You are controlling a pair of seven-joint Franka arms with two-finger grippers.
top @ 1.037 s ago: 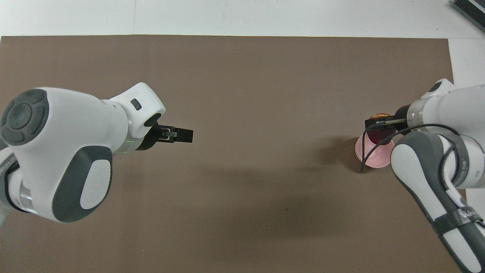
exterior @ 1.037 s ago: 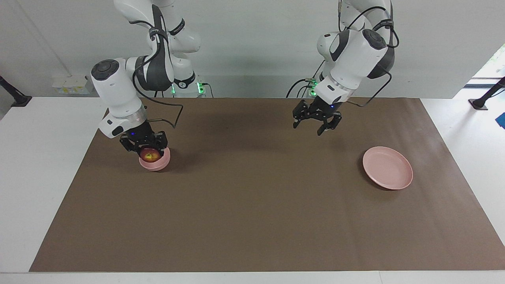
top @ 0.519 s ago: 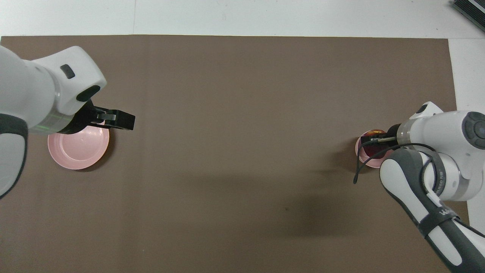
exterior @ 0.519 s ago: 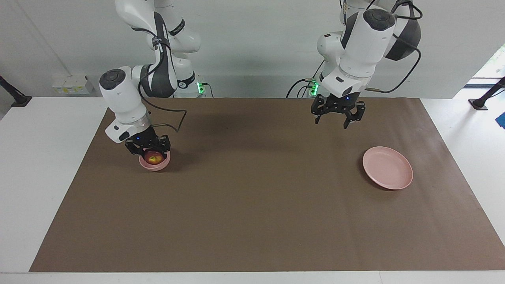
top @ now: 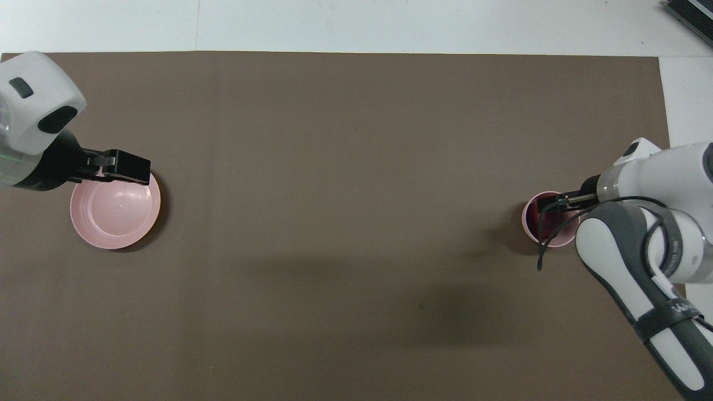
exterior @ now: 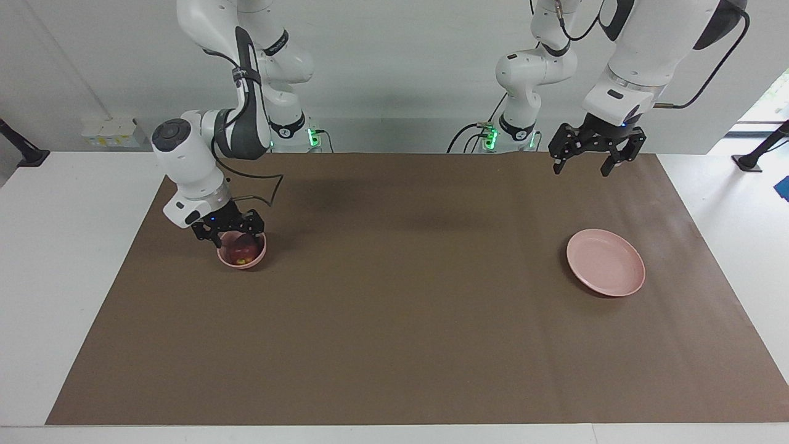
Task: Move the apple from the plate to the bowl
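At the right arm's end of the brown mat (exterior: pixel 394 345), the right gripper (exterior: pixel 229 232) hung low over the bowl (exterior: pixel 241 250), its fingers spread apart at the rim and clasping nothing. The apple (exterior: pixel 242 251) lay inside the bowl, free of the fingers, while the arm's black cable (exterior: pixel 265 185) looped just above. Bare mat stretched across the middle. Toward the left arm's end, the plate (exterior: pixel 606 261) lay flat with nothing on it, and the left gripper (exterior: pixel 595 159) waited high over the mat, released and holding nothing.

Apple (exterior: pixel 241 252) in bowl (exterior: pixel 257 256); plate (exterior: pixel 606 262) toward left arm's end.
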